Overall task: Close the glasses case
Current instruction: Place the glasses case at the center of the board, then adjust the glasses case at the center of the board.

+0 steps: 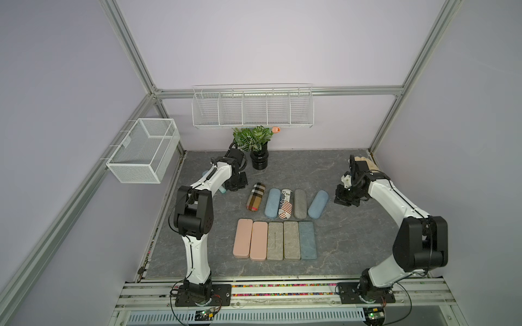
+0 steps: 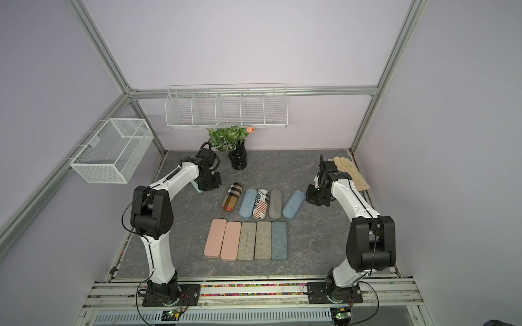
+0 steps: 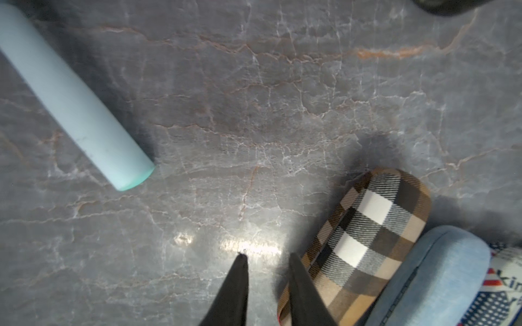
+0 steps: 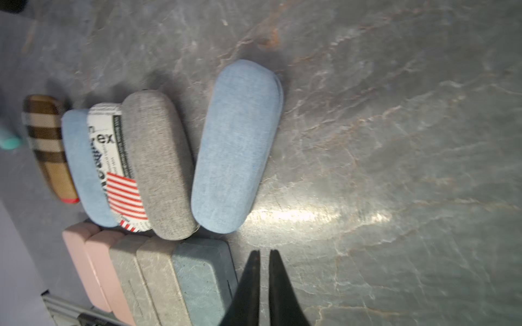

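Two rows of glasses cases lie mid-table, every lid down. The back row runs from a plaid case [image 1: 256, 196] [image 3: 367, 242] through blue, printed and grey ones to a light blue case [image 1: 317, 204] [image 4: 237, 146] set slightly apart. The front row holds flat pink, grey and blue cases [image 1: 275, 240]. My left gripper [image 1: 236, 186] [image 3: 267, 255] hovers just left of the plaid case's far end, its jaws a little apart with nothing between them. My right gripper [image 1: 346, 199] [image 4: 264, 250] is shut and empty, just right of the light blue case.
A teal tube [image 3: 70, 93] lies left of my left gripper. A potted plant [image 1: 258, 146] stands at the back centre. A beige glove [image 2: 350, 172] lies at the back right. Wire baskets [image 1: 141, 149] hang on the left and back walls.
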Controlling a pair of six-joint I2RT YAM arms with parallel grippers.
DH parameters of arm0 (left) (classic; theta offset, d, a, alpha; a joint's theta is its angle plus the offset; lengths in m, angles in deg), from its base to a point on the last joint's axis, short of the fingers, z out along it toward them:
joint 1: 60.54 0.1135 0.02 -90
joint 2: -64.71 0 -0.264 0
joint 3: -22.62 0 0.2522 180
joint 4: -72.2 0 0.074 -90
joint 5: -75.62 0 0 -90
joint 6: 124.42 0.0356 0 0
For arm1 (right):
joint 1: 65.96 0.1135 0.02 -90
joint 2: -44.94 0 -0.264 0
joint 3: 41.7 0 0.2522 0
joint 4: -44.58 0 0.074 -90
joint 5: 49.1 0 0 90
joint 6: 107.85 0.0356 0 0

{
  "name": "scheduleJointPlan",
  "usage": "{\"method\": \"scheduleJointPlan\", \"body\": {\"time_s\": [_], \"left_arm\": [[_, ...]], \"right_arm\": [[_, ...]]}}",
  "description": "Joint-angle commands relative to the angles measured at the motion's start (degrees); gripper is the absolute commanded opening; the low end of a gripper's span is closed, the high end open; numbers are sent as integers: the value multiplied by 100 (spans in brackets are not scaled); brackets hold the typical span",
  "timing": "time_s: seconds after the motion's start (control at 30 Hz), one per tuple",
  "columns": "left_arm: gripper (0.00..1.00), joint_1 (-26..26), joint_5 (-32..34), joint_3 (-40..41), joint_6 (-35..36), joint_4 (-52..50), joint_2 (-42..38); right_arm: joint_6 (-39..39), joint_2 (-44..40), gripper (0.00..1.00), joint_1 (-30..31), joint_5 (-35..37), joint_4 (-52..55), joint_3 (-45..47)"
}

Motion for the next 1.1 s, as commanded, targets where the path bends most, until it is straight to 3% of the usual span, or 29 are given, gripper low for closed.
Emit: {"method": "scheduleJointPlan", "body": {"time_s": [0.0, 0.53, 1.07], "left_arm": [[22, 15, -17, -157, 87, -119, 219], [20, -184, -232, -129, 47, 38, 546], [20, -312, -351, 297, -240, 257, 332]], "right_arm": [[95, 377, 7, 103, 807, 488, -80], [40, 1941, 9, 761, 786, -318, -701], [-690, 2749, 10, 1666, 939, -33, -2004]]}}
